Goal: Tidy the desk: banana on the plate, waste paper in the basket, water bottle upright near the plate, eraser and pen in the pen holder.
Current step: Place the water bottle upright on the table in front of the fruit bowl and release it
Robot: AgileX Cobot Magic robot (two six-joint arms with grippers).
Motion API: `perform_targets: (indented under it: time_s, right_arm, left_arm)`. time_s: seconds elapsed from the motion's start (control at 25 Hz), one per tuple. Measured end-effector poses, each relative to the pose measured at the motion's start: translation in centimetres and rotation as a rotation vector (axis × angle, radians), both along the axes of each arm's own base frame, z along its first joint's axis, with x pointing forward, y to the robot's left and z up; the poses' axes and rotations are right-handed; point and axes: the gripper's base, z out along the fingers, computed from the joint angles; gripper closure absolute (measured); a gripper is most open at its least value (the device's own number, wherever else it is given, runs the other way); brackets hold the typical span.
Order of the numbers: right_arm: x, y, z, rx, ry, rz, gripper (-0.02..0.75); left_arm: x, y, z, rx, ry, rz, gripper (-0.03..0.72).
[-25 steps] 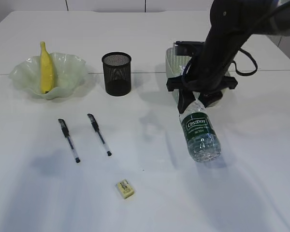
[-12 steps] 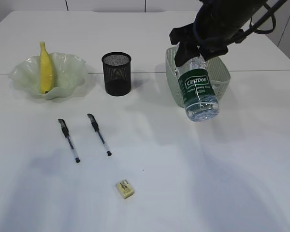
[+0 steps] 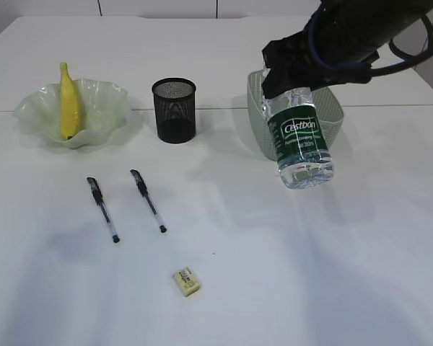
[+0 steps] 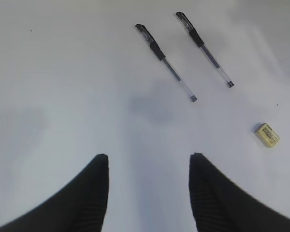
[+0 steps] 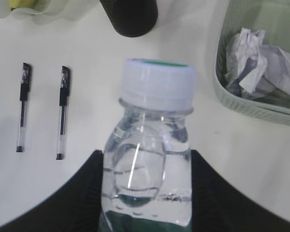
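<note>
My right gripper (image 5: 146,159) is shut on the water bottle (image 3: 300,138), clear with a green label, and holds it in the air by its neck, base hanging toward the camera, in front of the basket (image 3: 261,101). The bottle's white cap (image 5: 158,82) shows in the right wrist view. Crumpled waste paper (image 5: 258,60) lies in the basket (image 5: 241,104). The banana (image 3: 67,101) lies on the pale green plate (image 3: 108,97). Two pens (image 3: 103,209) (image 3: 147,200) and a yellow eraser (image 3: 187,281) lie on the table. The black mesh pen holder (image 3: 175,109) stands upright. My left gripper (image 4: 149,157) is open and empty above the table.
The white table (image 3: 346,274) extends around all the things. In the left wrist view the pens (image 4: 165,62) (image 4: 204,49) and the eraser (image 4: 267,134) lie ahead of the jaws. The right arm (image 3: 361,29) reaches in from the upper right.
My right gripper has lifted the bottle off the table by its neck. In the last half second the bottle moved slightly right and lower.
</note>
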Motion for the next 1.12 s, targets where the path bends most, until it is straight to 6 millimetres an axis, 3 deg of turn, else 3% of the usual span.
perform_targets:
  time_s: [0.68,0.88,1.12]
  right_arm:
    - [-3.0,-1.2,-1.1,0.056,-0.317,-0.049,0.401]
    - [-4.7,-0.2,-0.1,0.067,-0.464,-0.04,0.401]
    - [-5.3,1.6,0.2,0.06,-0.529,0.013,0.401]
  left_arm:
    - [-0.1,0.0,-0.1,-0.002,0.015,-0.004,0.307]
    - [-0.1,0.0,-0.1,-0.002,0.016,-0.004,0.307]
    - [-0.1,0.0,-0.1,-0.002,0.016,-0.004,0.307]
